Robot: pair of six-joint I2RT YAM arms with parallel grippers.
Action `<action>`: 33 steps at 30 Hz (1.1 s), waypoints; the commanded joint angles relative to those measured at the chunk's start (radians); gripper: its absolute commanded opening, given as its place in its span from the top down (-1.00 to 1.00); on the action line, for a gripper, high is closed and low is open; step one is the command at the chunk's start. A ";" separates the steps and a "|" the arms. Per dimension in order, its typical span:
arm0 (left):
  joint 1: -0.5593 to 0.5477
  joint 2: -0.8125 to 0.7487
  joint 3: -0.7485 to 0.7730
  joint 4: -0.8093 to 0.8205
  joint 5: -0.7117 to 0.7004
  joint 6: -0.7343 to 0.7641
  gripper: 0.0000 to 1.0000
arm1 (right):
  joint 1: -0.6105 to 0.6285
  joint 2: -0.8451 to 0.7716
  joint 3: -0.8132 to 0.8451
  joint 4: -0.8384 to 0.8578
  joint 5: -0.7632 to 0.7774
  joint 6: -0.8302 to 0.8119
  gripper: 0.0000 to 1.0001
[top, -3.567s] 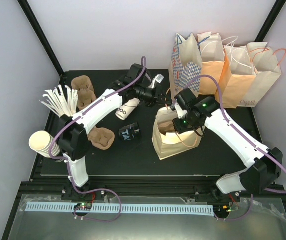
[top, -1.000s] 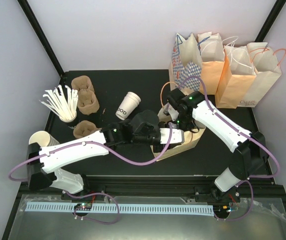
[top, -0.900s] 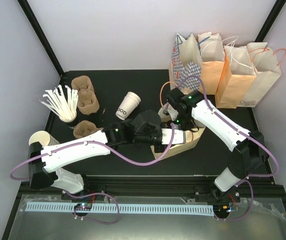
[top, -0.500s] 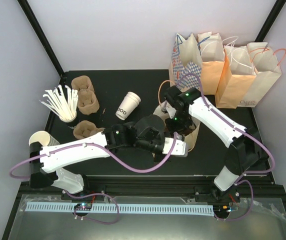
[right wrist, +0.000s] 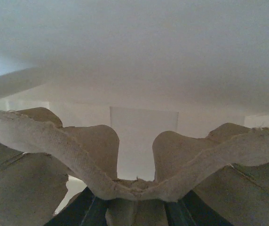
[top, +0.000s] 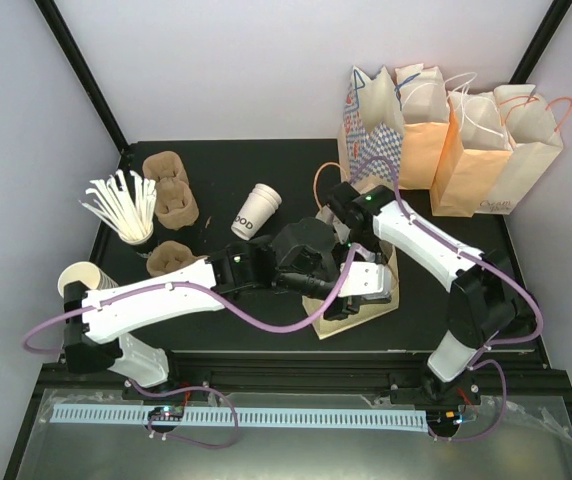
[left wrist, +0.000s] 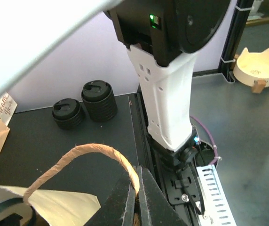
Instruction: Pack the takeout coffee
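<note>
White lettered tapered paper cup unpacked. Nearest, left gripper pinched shut on twisted handle of brown paper bag; right gripper clamped on moulded pulp carrier; farthest, cup on black table, well apart. Risk: opposed pulls tearing handle.

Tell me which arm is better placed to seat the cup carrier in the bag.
Right, probably. The right tool pinches the carrier inside the bag; the left tool is shut on the handle and seems needed there.
</note>
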 commanded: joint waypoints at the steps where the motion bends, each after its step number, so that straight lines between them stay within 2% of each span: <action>1: -0.009 0.046 0.072 0.038 0.016 -0.066 0.97 | -0.002 -0.054 -0.059 0.096 0.036 0.065 0.40; 3: -0.009 0.047 0.077 0.035 0.012 -0.065 0.95 | -0.001 -0.065 -0.080 0.111 0.036 0.073 0.41; 4: -0.008 0.044 0.079 0.033 0.008 -0.064 0.87 | 0.000 -0.071 -0.088 0.114 0.037 0.074 0.41; 5: -0.008 0.038 0.080 0.030 0.000 -0.065 0.66 | 0.000 -0.079 -0.098 0.117 0.036 0.074 0.40; 6: -0.008 0.031 0.085 0.024 -0.010 -0.067 0.31 | 0.000 -0.089 -0.107 0.122 0.033 0.072 0.40; 8: -0.006 0.011 0.097 0.012 -0.050 -0.081 -0.12 | 0.002 -0.117 -0.129 0.131 0.029 0.069 0.40; 11: 0.011 -0.027 0.131 -0.013 -0.174 -0.172 -0.35 | 0.006 -0.155 -0.165 0.143 0.033 0.069 0.41; 15: 0.119 -0.043 0.200 -0.104 -0.217 -0.335 -0.37 | 0.016 -0.185 -0.203 0.155 0.036 0.082 0.42; 19: 0.218 -0.043 0.210 -0.202 -0.247 -0.399 -0.40 | 0.035 -0.207 -0.227 0.170 0.040 0.102 0.41; 23: 0.332 -0.006 0.213 -0.307 -0.194 -0.448 -0.41 | 0.053 -0.214 -0.251 0.183 0.047 0.119 0.41; 33: 0.407 0.033 0.138 -0.308 -0.177 -0.439 -0.38 | 0.093 -0.232 -0.303 0.209 0.081 0.143 0.41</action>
